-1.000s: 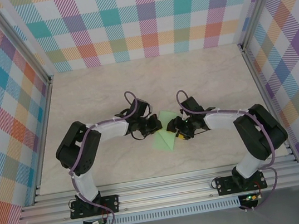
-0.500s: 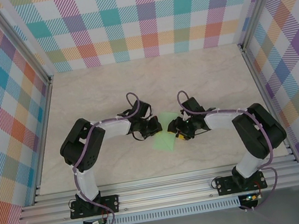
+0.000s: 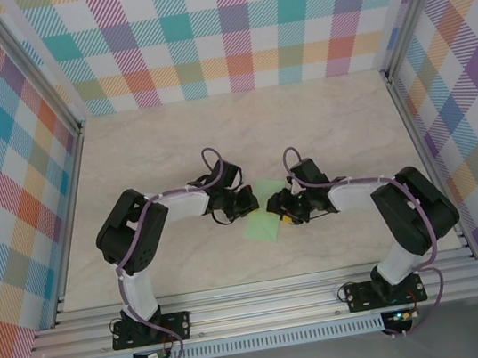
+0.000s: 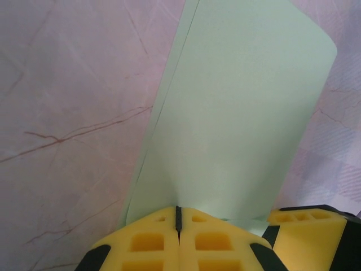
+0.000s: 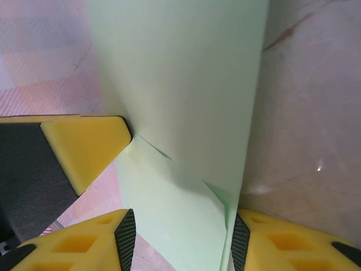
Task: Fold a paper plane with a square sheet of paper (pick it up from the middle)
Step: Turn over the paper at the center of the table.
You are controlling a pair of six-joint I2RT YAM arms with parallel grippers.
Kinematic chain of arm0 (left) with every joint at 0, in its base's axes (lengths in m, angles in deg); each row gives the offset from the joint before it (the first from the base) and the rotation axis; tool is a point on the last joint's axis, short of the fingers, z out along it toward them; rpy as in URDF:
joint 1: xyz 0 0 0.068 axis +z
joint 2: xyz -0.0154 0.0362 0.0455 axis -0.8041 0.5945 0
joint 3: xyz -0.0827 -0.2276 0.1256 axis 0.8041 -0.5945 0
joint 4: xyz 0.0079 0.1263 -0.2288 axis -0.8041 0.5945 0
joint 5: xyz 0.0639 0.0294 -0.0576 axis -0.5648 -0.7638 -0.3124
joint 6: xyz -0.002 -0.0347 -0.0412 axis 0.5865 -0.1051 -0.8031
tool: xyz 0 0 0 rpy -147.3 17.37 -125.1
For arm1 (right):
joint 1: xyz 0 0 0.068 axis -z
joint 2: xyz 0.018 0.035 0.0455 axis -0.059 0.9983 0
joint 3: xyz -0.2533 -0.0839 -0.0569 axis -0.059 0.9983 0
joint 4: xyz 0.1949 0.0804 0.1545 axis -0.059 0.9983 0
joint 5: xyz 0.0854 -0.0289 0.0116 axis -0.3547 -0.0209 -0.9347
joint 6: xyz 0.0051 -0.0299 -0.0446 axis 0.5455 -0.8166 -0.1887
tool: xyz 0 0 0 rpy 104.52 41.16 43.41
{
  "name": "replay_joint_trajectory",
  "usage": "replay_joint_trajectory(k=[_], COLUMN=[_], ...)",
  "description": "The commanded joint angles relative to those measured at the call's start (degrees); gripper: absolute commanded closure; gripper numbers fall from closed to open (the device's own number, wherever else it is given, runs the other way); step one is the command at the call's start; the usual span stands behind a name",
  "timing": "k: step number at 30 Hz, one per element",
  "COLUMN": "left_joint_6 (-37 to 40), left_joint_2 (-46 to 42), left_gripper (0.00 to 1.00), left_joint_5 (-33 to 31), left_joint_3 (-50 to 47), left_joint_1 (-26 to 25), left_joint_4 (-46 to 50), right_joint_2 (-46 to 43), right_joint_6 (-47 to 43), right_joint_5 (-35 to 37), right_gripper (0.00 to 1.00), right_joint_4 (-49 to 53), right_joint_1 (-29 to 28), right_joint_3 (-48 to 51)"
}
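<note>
You have few folds done, I judge: left gripper, jaws clenched on the square sheet of paper; right gripper, jaws released around it. Most folding remains.

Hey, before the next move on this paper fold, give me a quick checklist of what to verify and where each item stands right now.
1. Left gripper shut on the paper: ok.
2. Paper sits between the right gripper fingers: ok.
3. Right gripper clamped on the paper: not ok, its jaws stand apart.
4. No tears in the paper that shows: ok.
5. Folded edges lined up: cannot tell.
6. Clearance between the two grippers: cannot tell, they sit very close together.
</note>
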Motion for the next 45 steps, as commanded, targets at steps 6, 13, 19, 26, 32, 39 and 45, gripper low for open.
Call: replay_joint_trajectory(k=[6, 13, 19, 26, 32, 39, 45], left_joint_6=[-1.21, -2.67, -2.81, -3.75, -3.02, -3.27, -3.76], left_joint_2=[-2.30, -4.84, -11.76, -22.94, -32.01, -40.47, -43.25], left_gripper=[1.00, 1.00, 1.00, 0.99, 0.98, 0.96, 0.90], left_joint_5=[-1.73, -2.21, -7.93, -16.53, -21.52, -27.65, -29.70], left_joint_3=[-0.98, -2.01, -3.63, -7.75, -10.42, -14.10, -15.66], left_joint_1=[-0.34, -0.32, -0.27, -0.01, 0.41, 1.75, 3.61], left_joint_4=[-1.26, -2.69, 1.38, 6.51, 13.11, 18.02, 20.39], right_joint_2=[-1.22, -0.66, -0.56, -2.01, -5.73, -4.92, 4.11], right_joint_6=[-1.73, -3.00, -7.84, -12.51, -22.56, -28.30, -24.51], right_joint_5=[-1.66, -2.01, -4.65, -5.29, 0.44, 24.26, 54.32], right_gripper=[0.54, 0.65, 0.80, 0.87, 0.93, 0.94, 0.94], right_joint_4=[-3.70, -4.92, -2.35, 6.55, 26.61, 55.16, 77.25], right_joint_1=[-0.50, -0.48, -0.48, -0.51, -0.57, -2.97, -10.15], right_joint_3=[1.83, 2.04, -1.84, -7.31, -17.17, -32.62, -46.91])
